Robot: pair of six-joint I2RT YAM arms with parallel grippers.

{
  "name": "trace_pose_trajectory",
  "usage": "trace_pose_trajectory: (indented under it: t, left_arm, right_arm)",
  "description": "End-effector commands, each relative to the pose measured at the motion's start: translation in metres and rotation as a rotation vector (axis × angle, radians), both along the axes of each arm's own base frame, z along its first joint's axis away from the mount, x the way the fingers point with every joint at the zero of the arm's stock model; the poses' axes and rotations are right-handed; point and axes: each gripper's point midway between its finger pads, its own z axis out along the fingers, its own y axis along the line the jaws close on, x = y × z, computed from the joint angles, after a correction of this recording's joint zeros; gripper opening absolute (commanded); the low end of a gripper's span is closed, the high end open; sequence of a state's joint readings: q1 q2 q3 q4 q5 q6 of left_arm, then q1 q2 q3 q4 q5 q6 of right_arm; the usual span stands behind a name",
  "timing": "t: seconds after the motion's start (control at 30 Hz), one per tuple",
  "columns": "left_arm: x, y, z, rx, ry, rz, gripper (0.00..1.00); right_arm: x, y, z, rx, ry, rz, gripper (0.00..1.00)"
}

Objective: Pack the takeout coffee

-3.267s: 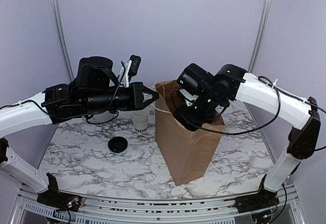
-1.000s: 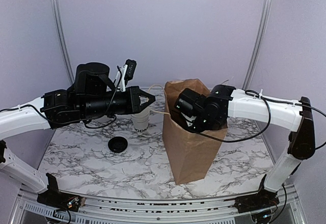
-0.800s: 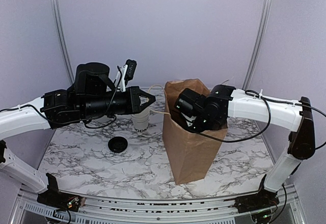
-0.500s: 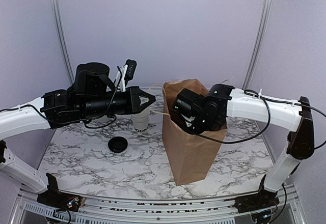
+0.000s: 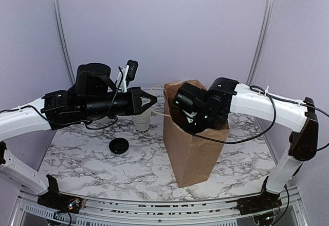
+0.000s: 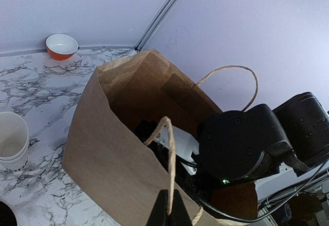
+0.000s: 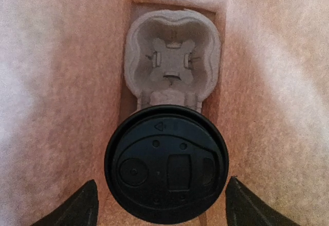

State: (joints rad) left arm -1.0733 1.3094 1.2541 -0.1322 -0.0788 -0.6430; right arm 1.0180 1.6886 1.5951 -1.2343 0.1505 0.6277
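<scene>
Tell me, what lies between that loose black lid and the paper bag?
Nothing, just bare marble table in the top view; the white cup stands farther back.

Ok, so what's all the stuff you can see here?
Paper bag: one, brown, standing mid-table.
Takeout coffee: one, black-lidded, inside the bag, over the carrier.
Cup carrier: one, pale grey, at the bag's bottom.
Loose lid: one, black, on the table left of the bag.
White cup: at least one, lettered, behind the loose lid.
Bowl: one, orange-red, by the back wall.
Table: one, white marble.
Left gripper: black, pinching a bag handle.
Right gripper: black, inside the bag, open beside the coffee's lid.
</scene>
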Motion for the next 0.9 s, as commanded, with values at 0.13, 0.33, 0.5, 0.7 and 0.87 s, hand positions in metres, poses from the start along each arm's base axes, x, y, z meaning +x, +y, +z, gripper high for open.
trace_pose_trajectory:
  t: [0.13,0.33,0.5,0.7,0.87]
  left_arm:
    - [0.003,-0.005,0.010,-0.010,-0.014,-0.008,0.00]
    - [0.004,-0.005,0.010,-0.006,-0.015,-0.004,0.00]
    - [0.005,-0.005,0.011,-0.005,-0.017,0.001,0.00]
    - [0.004,-0.004,0.011,-0.006,-0.017,-0.001,0.00]
    - [0.004,-0.004,0.011,-0.007,-0.015,-0.004,0.00]
  right_arm:
    - [0.004,0.005,0.025,0.021,-0.053,0.008,0.88]
    - [0.006,0.008,0.039,0.040,-0.079,0.011,0.91]
    - [0.009,0.011,0.054,0.071,-0.102,0.013,0.92]
    - [0.013,0.014,0.075,0.104,-0.136,0.010,0.93]
    - [0.016,0.014,0.092,0.130,-0.167,0.004,0.93]
